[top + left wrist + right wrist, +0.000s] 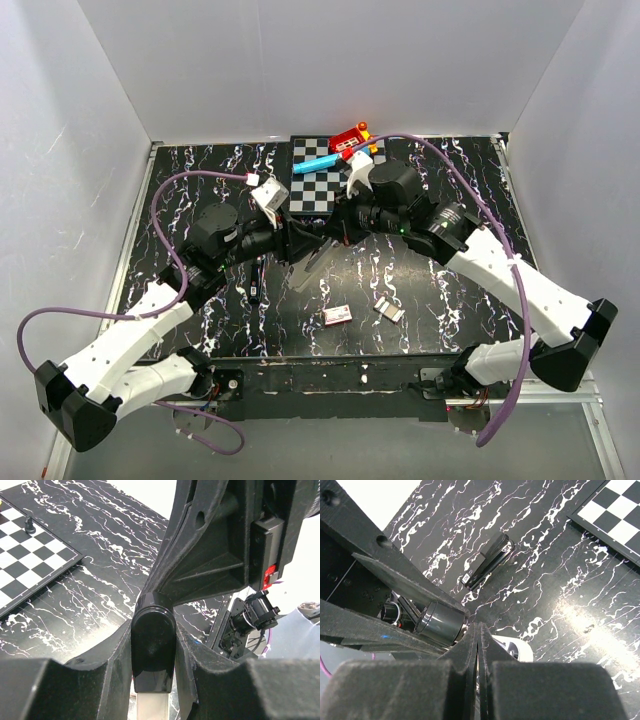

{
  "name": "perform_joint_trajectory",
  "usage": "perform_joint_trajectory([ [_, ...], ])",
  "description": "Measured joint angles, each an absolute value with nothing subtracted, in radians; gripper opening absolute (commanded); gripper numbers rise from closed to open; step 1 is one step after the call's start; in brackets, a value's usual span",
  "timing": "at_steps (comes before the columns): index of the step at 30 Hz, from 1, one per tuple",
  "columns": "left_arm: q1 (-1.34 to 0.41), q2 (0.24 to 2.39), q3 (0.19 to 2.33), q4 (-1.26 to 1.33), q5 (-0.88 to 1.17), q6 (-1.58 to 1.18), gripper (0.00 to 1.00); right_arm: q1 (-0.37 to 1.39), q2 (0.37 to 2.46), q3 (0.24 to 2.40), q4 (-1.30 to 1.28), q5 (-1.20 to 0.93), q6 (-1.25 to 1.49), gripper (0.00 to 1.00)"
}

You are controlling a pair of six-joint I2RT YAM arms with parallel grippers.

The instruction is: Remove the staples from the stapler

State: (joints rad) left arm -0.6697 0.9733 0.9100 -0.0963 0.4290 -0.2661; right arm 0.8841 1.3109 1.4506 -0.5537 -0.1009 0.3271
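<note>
Walls (300,60) of plain white close the table (450,300) in on three sides, and we see its top as a glossy black sheet veined with white like marble; it catches a bright glare in the right wrist view. At the far edge lies a chessboard (315,190) with a blue pen-like thing (315,162) across it and a red object (350,138) just past its far corner; the left wrist view shows one dark chess piece (30,525) standing on a square. Both arms reach to the middle of the table, where the left gripper (154,630) clamps its fingers (115,655) on either side of the stapler (152,655), whose glossy black end stands upright between them with a pale silvery part below. From above we find the stapler just in front of the chessboard, raised between the two grippers. The right gripper (477,640) meets it from the other side with its jaws pressed together; whether anything thin is pinched there we cannot tell. Nearer the arms' bases, the staples (388,310) lie loose on the table, right of a small white-and-red box (337,315). A thin black stick (257,282) lies to the left of the stapler. Purple cables (175,190) loop over both arms.
</note>
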Motion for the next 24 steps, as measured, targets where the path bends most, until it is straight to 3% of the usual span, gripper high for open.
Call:
perform_joint_trajectory([
  [24, -0.671, 0.952, 0.89, -0.027, 0.297, -0.308, 0.0, 0.884, 1.304, 1.239, -0.339, -0.014, 0.416, 0.01],
])
